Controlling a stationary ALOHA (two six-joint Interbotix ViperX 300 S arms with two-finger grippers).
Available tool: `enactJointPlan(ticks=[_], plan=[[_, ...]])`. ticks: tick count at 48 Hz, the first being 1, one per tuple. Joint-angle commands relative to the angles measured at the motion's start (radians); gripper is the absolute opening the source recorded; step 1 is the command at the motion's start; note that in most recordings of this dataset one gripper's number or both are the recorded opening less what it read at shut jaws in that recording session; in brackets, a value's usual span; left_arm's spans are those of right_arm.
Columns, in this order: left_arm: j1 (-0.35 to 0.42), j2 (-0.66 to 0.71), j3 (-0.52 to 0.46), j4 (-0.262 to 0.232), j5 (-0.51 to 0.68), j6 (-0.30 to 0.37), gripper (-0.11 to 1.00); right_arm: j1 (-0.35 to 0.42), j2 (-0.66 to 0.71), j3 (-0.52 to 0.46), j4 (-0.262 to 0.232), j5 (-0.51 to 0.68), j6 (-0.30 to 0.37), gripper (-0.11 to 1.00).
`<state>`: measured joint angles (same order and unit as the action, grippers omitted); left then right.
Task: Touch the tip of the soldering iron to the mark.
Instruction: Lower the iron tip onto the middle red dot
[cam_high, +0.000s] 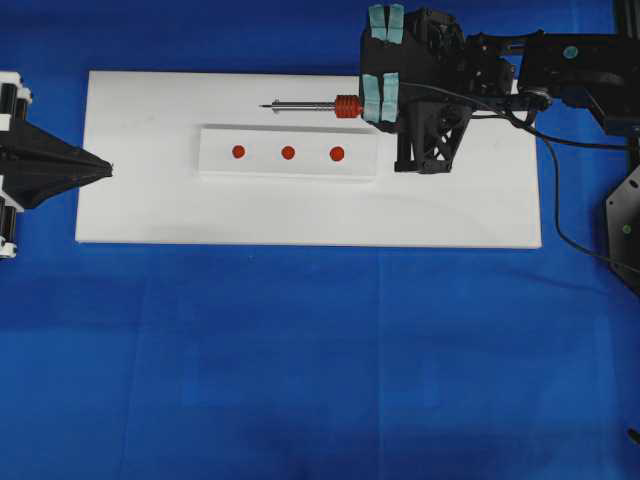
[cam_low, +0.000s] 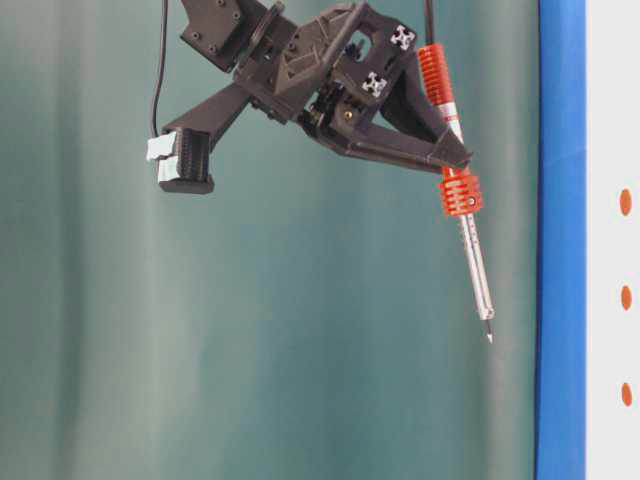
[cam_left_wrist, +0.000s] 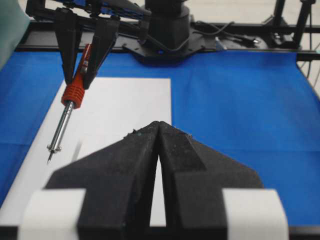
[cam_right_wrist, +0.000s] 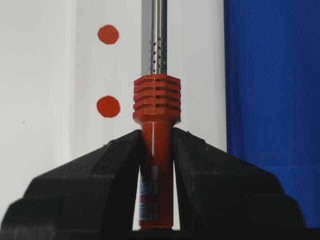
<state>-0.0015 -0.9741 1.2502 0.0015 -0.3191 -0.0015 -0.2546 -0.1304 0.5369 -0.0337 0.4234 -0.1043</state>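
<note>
My right gripper (cam_high: 368, 104) (cam_right_wrist: 156, 140) is shut on the orange-red handle of the soldering iron (cam_high: 310, 104) (cam_low: 470, 250), just behind the ribbed collar (cam_right_wrist: 156, 97). The silver shaft points left, and the tip (cam_high: 263, 106) (cam_low: 489, 338) (cam_left_wrist: 49, 161) hangs in the air above the white board. Three red marks (cam_high: 238, 152) (cam_high: 288, 152) (cam_high: 337, 153) lie in a row on a raised white strip (cam_high: 290, 170), nearer than the iron. The tip touches none of them. My left gripper (cam_high: 108, 168) (cam_left_wrist: 159, 125) is shut and empty at the board's left edge.
The white board (cam_high: 300, 215) lies on a blue cloth (cam_high: 300, 350). The iron's black cord (cam_high: 560, 215) trails off to the right past the right arm. The right arm's base (cam_left_wrist: 167, 30) stands at the far end of the board in the left wrist view.
</note>
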Motion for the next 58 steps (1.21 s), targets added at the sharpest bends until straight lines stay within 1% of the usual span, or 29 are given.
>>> enactJointPlan(ticks=[1, 9, 27, 38, 58], plan=[[-0.002, 0.006, -0.011, 0.002, -0.008, 0.002, 0.0, 0.002, -0.025, -0.028, 0.002, -0.011, 0.003, 0.06], [-0.002, 0.008, -0.011, 0.0, -0.009, 0.002, 0.0, 0.011, 0.005, -0.028, 0.005, -0.023, 0.006, 0.06], [-0.002, 0.008, -0.009, 0.0, -0.011, 0.003, 0.0, 0.049, 0.117, -0.04, 0.026, -0.095, 0.006, 0.06], [-0.002, 0.008, -0.008, 0.002, -0.011, 0.002, 0.0, 0.051, 0.196, -0.06, 0.029, -0.12, 0.008, 0.06], [-0.002, 0.008, -0.006, 0.002, -0.011, 0.006, 0.0, 0.051, 0.216, -0.06, 0.029, -0.123, 0.008, 0.06]])
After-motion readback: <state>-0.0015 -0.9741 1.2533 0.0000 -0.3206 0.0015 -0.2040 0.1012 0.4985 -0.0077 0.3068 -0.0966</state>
